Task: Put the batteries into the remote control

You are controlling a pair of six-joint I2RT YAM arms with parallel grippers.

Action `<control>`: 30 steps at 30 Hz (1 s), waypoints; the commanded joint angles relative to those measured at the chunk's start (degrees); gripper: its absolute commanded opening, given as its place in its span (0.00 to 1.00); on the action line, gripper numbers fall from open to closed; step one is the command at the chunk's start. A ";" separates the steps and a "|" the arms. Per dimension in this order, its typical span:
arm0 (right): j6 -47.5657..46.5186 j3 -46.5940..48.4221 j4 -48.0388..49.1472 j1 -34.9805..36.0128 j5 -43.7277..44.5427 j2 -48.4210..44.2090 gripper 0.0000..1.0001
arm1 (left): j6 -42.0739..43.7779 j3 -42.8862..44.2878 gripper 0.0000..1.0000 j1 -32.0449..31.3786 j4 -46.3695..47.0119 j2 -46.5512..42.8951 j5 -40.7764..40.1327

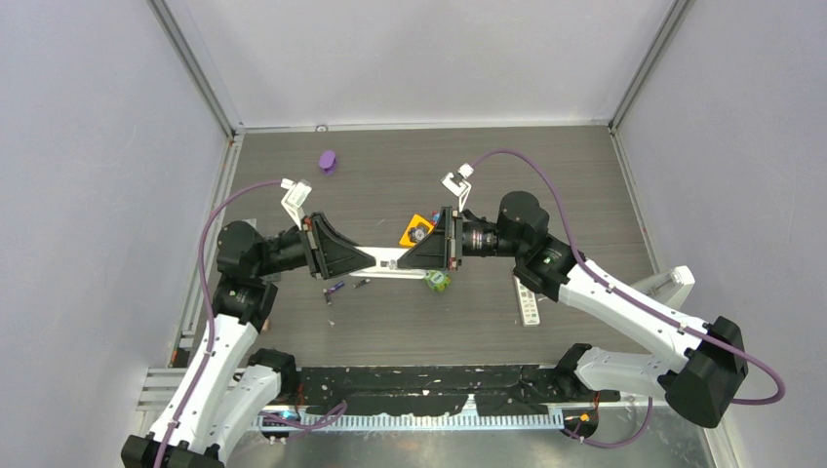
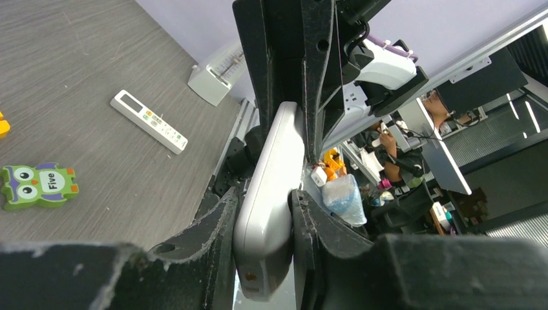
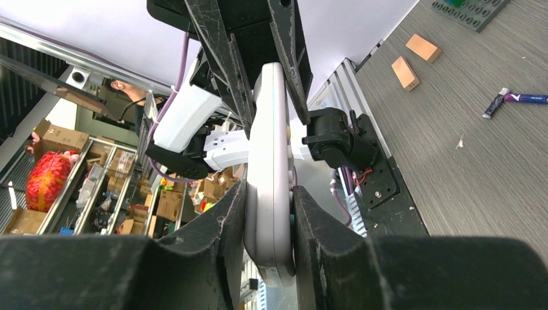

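Nearest us, the black jaws of the left gripper point(image 2: 265, 201) clench one end of a slim white plastic remote control point(image 2: 274, 155). The jaws of the right gripper point(image 3: 270, 194) grasp its other end, so it spans between them above the grey wood-grain tabletop point(image 1: 488, 185). A thin purple battery point(image 1: 334, 289) and a short dark battery point(image 1: 361, 284) lie on the tabletop just near of it, left of a green owl toy block point(image 1: 437, 281). A second white remote point(image 1: 527, 302) lies further right.
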 commanded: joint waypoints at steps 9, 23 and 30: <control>-8.81 2.22 -14.54 -0.58 14.05 -4.30 0.78 | 4.36 -2.19 0.00 -0.11 -7.41 0.31 -6.90; -10.42 -4.13 -28.87 5.66 38.24 -2.23 0.63 | -3.48 -16.98 0.00 -9.65 0.98 8.41 -26.15; -7.40 -7.57 -22.61 8.58 35.87 5.27 0.47 | -2.22 -23.20 0.00 -9.84 2.82 11.63 -30.23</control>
